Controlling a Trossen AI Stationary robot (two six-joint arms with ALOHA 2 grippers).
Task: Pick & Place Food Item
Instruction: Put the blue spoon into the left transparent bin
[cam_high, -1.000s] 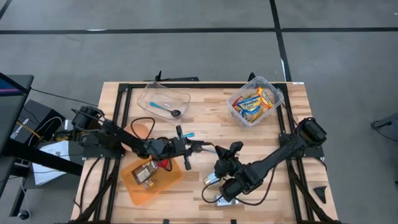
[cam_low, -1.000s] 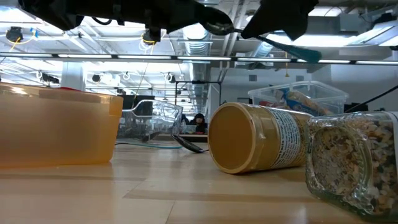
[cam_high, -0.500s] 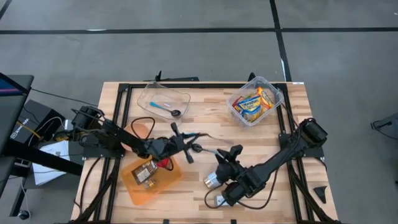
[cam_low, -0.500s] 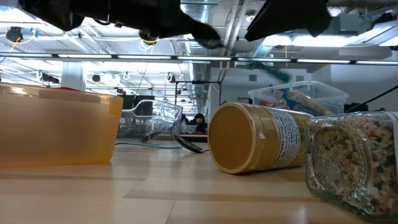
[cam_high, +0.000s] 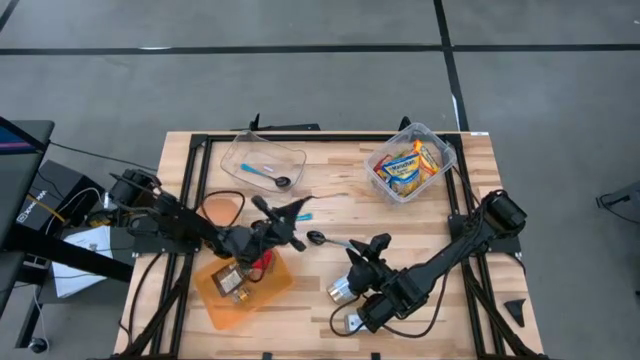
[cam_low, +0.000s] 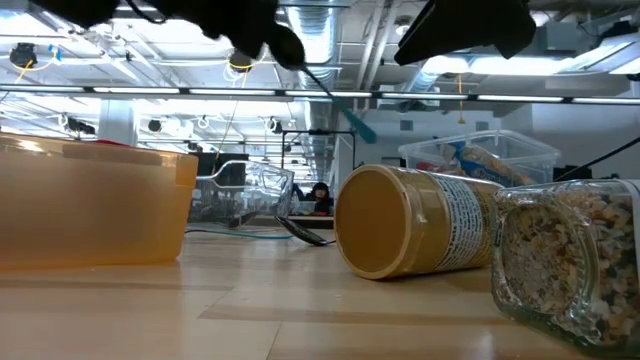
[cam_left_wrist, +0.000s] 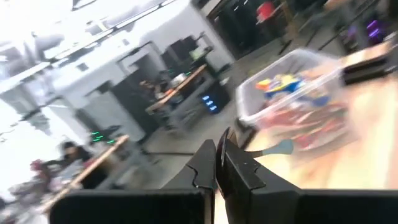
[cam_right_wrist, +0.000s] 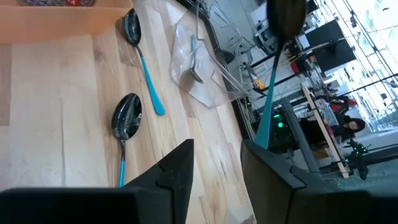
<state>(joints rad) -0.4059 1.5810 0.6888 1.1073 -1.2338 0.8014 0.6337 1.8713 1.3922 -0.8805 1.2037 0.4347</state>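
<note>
The clear glass jar of pale grain mix lies on its side at the near edge of the wooden table, under the right arm. Just beside it a peanut-butter jar with a tan lid and a printed label also lies on its side, with its lid turned toward the low camera. On the left, at about the same depth, stands the translucent orange plastic tub, with a brownish packet and something red in it.

The right gripper hovers above the table just past the jars. Its fingers stand moderately apart with nothing between them. On the wood in front of it lies a black-bowled spoon with a teal handle. A second spoon of the same kind lies farther on, close to the orange tub's wall.

The left gripper is raised over the middle of the table, beside the far end of the orange tub. Its fingers are pinched tight on a third teal-handled spoon, which hangs in the air at a slant.

Toward the far edge there are two clear plastic tubs. The left one holds a small spoon. The right one is filled with bright yellow and orange snack packets.
</note>
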